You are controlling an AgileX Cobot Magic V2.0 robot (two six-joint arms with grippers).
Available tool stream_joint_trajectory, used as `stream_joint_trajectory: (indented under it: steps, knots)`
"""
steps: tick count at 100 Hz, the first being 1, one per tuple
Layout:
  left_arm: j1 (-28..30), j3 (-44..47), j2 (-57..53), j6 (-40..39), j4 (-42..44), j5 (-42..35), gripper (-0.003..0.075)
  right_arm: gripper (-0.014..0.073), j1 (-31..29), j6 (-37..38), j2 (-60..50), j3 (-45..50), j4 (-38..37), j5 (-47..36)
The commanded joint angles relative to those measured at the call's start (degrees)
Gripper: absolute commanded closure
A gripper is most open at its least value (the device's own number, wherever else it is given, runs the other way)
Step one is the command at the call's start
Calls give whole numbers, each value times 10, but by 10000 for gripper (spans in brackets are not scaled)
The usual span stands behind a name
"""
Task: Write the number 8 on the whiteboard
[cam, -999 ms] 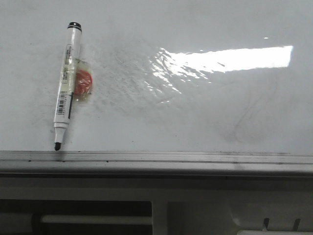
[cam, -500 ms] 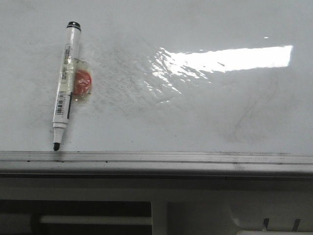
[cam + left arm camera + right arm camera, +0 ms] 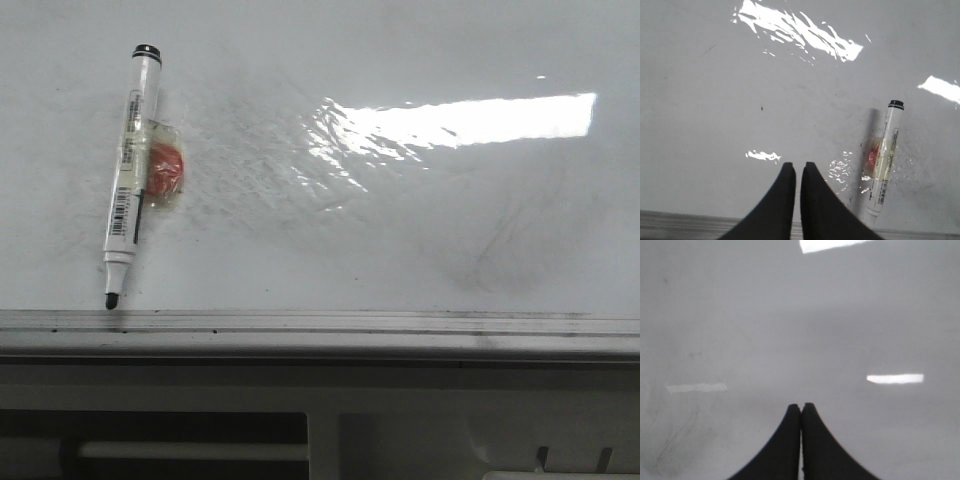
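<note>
The whiteboard (image 3: 400, 240) fills the front view, glossy white with a bright glare and a grey metal edge rail (image 3: 320, 322) at its near side. No black number 8 shows on it, only faint grey smudges (image 3: 500, 255). A white marker pen (image 3: 130, 170) lies uncapped on the board at the left, black tip at the rail, with a taped-on red piece (image 3: 167, 168). Neither gripper shows in the front view. My left gripper (image 3: 795, 166) is shut and empty above the board, the marker (image 3: 884, 160) beside it, apart. My right gripper (image 3: 801, 405) is shut and empty over bare board (image 3: 790, 340).
Below the rail the front view shows the robot's light grey base with a dark opening and a white bar (image 3: 190, 451). Scuffed erased marks (image 3: 270, 160) spread across the board's middle beside the glare (image 3: 470, 120).
The whole front view has shifted very slightly to the left. The marker has not moved on the board, and no new line has appeared.
</note>
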Motion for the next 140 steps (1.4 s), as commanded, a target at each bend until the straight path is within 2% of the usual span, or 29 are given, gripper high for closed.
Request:
stream_joint_trajectory:
  steps: [1, 6, 14, 23, 28, 43, 70, 97, 104, 111, 121, 127, 132, 140]
  knots:
    - [-18, -44, 43, 16, 24, -6, 619, 622, 6, -22, 23, -45, 1, -26]
    - [-29, -56, 66, 16, 40, 7, 533, 561, 14, -22, 32, -55, 13, -19]
    - [-60, -65, 105, 16, 46, 11, 393, 396, 33, -33, 47, -62, 27, -6]
    - [-98, -79, 159, 16, 51, 13, 352, 230, 59, -37, 62, -62, 28, 2]
    - [-118, -90, 190, 16, 52, 13, 352, 188, 72, -39, 68, -62, 28, 4]
    - [-178, -123, 282, 33, 53, -18, 352, 197, 101, -39, 84, -62, 24, -4]
    - [-295, -169, 411, 33, 34, -134, 353, 197, 104, -39, 106, -62, 24, -14]
    - [-345, -191, 519, 33, 1, -193, 354, 197, 104, -39, 107, -62, 24, -36]
    - [-346, -191, 534, 33, 0, -202, 377, 197, 104, -39, 107, -62, 24, -35]
    - [-346, -191, 544, 33, 0, -203, 447, 197, 104, -39, 107, -62, 24, -35]
    - [-346, -191, 550, 33, 0, -201, 611, 197, 104, -39, 107, -62, 24, -34]
    - [-346, -192, 548, 33, 0, -193, 743, 197, 106, -43, 107, -65, 35, -32]
    - [-347, -197, 544, 36, 1, -173, 741, 197, 115, -77, 108, -73, 56, -21]
    - [-357, -215, 536, 77, 3, -134, 741, 197, 133, -180, 115, -91, 129, -3]
